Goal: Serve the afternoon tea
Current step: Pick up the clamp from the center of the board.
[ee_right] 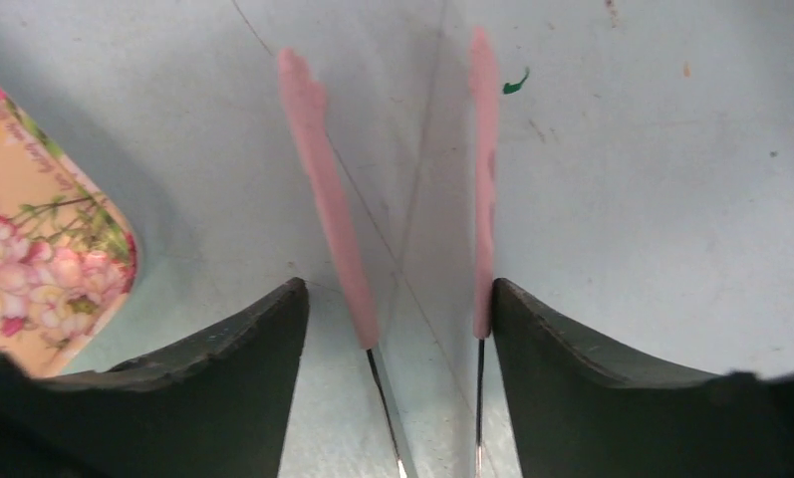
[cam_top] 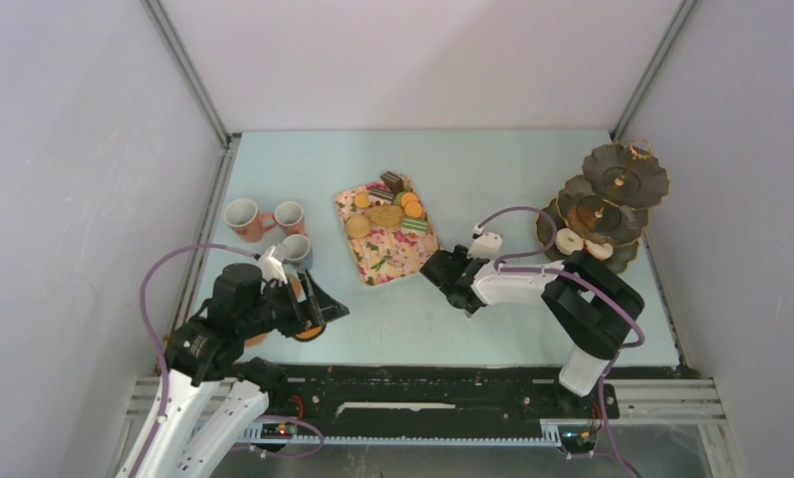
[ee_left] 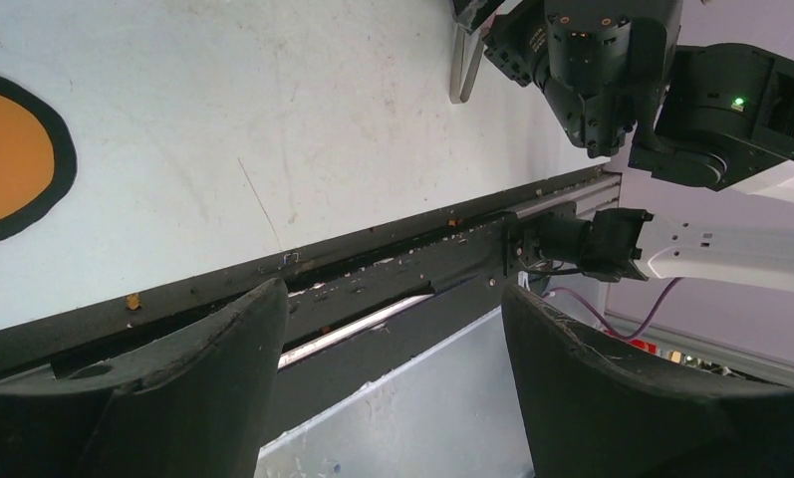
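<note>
At the bottom left of the overhead view the left gripper (ee_left: 395, 299) hangs well above the pale table (ee_left: 273, 119), its fingers spread wide with nothing between them. A round orange coaster (ee_left: 9, 154) with a dark rim lies flat just beside it, at the left edge of the left wrist view. Lower centre-right, the right gripper (ee_right: 397, 289) points toward the middle of the table, with the pink tongs (ee_right: 323, 159) lying between its fingers. The jaws stand apart on either side of the two tong arms, and whether they actually clamp them cannot be told. A corner of the floral tray (cam_top: 388, 254) shows at the left edge of the right wrist view. Further up on the left, two pink-orange mugs (cam_top: 241, 217) stand side by side, with the grey mug (cam_top: 295, 249) just below them, close to the left gripper. In the centre the tray carries the biscuits (cam_top: 385, 215), a dark cake slice (cam_top: 393, 181) and small orange and green sweets. At the upper right stands the dark three-tier scalloped stand (cam_top: 652, 184), with two small donuts (cam_top: 570, 241) on its lowest tier.
</note>
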Controlling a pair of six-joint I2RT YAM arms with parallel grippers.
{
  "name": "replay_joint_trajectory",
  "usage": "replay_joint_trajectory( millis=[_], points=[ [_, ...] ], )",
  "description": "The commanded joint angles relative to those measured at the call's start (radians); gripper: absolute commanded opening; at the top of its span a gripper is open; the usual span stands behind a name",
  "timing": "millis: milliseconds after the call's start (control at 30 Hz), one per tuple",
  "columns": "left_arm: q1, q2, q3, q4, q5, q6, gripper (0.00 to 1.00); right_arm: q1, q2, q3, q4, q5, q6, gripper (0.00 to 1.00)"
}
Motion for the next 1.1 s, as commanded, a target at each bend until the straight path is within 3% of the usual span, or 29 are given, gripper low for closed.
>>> replay_joint_trajectory(
  millis=[0, 267, 667, 833, 1067],
  points=[
    [0.006, -0.004, 0.04, -0.004, 0.012, 0.021, 0.83, 0.003, -0.001, -0.062, 0.039, -0.058, -0.071, 0.64],
    [0.007, 0.02, 0.058, 0.024, 0.014, 0.013, 0.84, -0.002, -0.109, -0.074, 0.044, -0.102, -0.198, 0.56],
    [0.007, 0.048, 0.044, 0.085, 0.02, -0.02, 0.84, -0.077, -0.33, -0.14, 0.123, -0.339, -0.454, 0.44],
    [0.007, 0.07, 0.063, 0.09, 0.005, -0.022, 0.84, -0.158, -0.436, -0.14, 0.12, -0.527, -0.533, 0.35],
    [0.007, 0.092, 0.098, 0.107, -0.004, -0.046, 0.84, -0.298, -0.468, -0.111, 0.172, -1.067, -0.589, 0.37]
  ],
)
